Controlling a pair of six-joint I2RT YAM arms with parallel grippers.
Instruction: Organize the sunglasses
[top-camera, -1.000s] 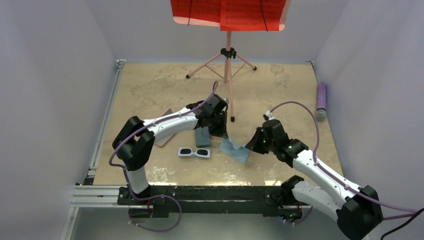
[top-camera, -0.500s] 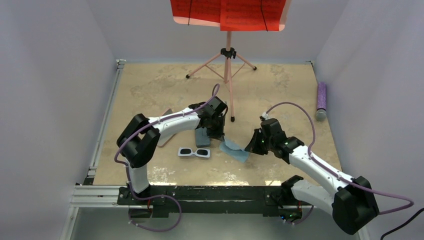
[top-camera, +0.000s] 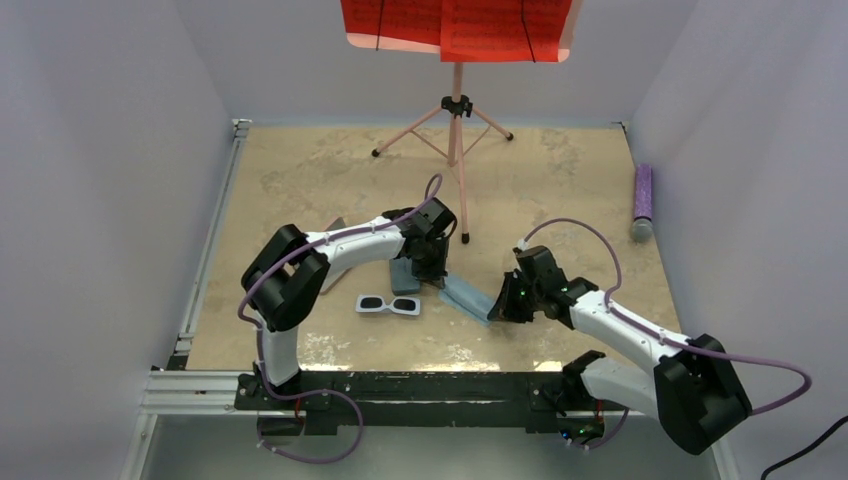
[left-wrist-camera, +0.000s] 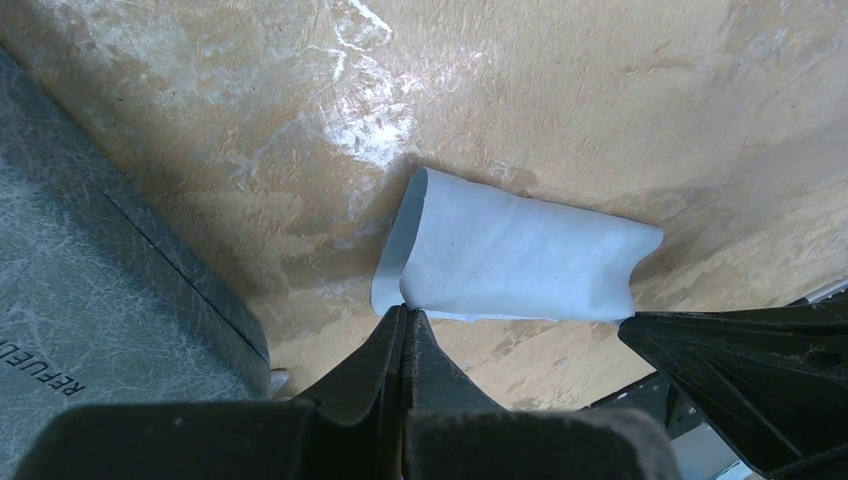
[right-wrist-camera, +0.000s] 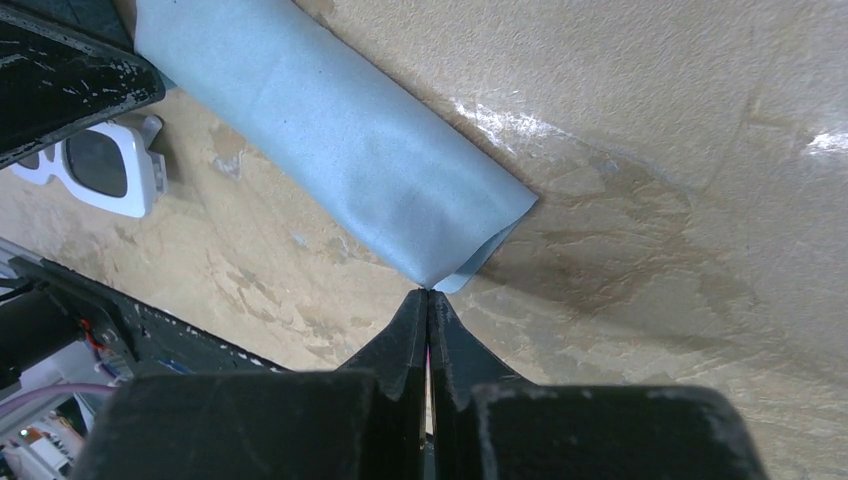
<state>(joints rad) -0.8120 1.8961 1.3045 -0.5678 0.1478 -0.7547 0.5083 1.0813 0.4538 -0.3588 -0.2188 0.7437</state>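
The white-framed sunglasses (top-camera: 388, 304) with dark lenses lie on the table left of centre; part of them shows in the right wrist view (right-wrist-camera: 98, 165). The pink-purple pair is out of view. A light blue cloth (top-camera: 467, 297) is folded over and stretched between both grippers. My left gripper (top-camera: 440, 279) is shut on its far left corner (left-wrist-camera: 408, 305). My right gripper (top-camera: 492, 309) is shut on its near right corner (right-wrist-camera: 432, 289). The cloth (left-wrist-camera: 510, 262) lies on the table, doubled over along its length (right-wrist-camera: 330, 145).
A grey-blue case (top-camera: 404, 273) lies beside the left gripper, also in the left wrist view (left-wrist-camera: 90, 290). A pink case (top-camera: 330, 268) lies partly under the left arm. A music stand's tripod (top-camera: 455, 130) stands at the back. A purple cylinder (top-camera: 642, 200) lies at the right wall.
Both grippers moved down and toward the near edge with the cloth between them. The cloth went from loose and crumpled to folded over and pulled flat. The white sunglasses did not move.
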